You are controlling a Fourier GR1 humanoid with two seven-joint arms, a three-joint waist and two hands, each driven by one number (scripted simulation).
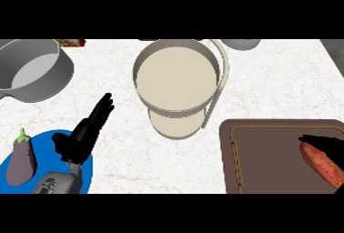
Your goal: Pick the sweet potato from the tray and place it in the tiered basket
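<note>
Low at the right edge of the frame, the sweet potato (322, 164) lies on the brown tray (269, 159), near the tray's right side, so nothing of the task is finished yet: the lift, the carry and the placing all remain. Dark fingers of the right hand (325, 143) lie over the potato's upper end and touch it, but most of that hand is cut off by the frame edge, and I cannot tell whether it has closed round the potato or only rests against it. Up and to the left, in the upper middle, stands the tiered basket (216, 73), beige, both tiers holding nothing. At lower left the left hand (84, 132) rests open, fingers straight and pointing up-frame, holding nothing, over the edge of a blue plate (47, 136) that carries an eggplant (20, 159). A grey pot (37, 70) sits at upper left.
</note>
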